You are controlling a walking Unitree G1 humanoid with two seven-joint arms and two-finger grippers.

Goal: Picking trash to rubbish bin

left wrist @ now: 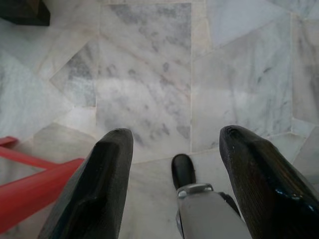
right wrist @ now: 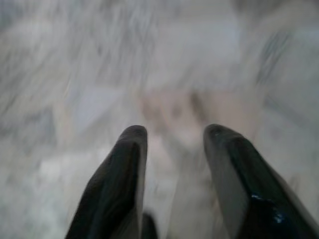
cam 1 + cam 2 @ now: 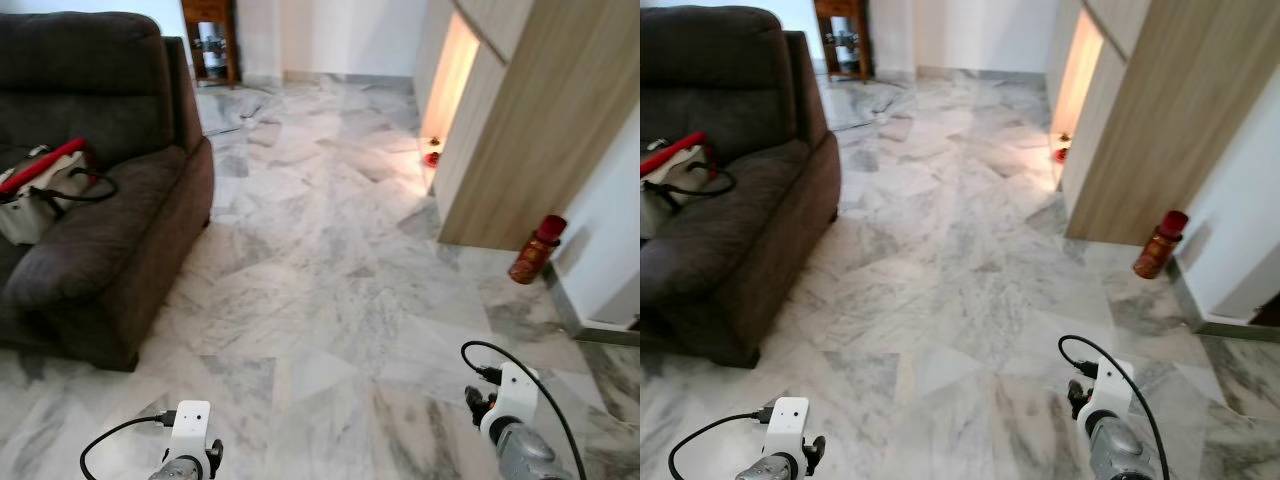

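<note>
Grey-veined marble floor (image 3: 330, 290) stretching far. Dark brown fabric sofa (image 3: 110, 230) at left, carrying a white bag with red handles (image 3: 40, 185). Red-capped orange cylindrical bottle (image 3: 536, 249), probably the trash, upright by the right wall, well apart. Left end effector (image 1: 174, 164) and right end effector (image 2: 172, 164) apart, empty, hanging low, likely for walking. No bin visible.

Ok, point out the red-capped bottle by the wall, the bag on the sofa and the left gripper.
red-capped bottle (image 3: 535, 250): left eye view, on its orange body.
bag (image 3: 38, 185): left eye view, on its pale side below the red handle.
left gripper (image 1: 174, 144): left wrist view, midway between its open fingertips.
</note>
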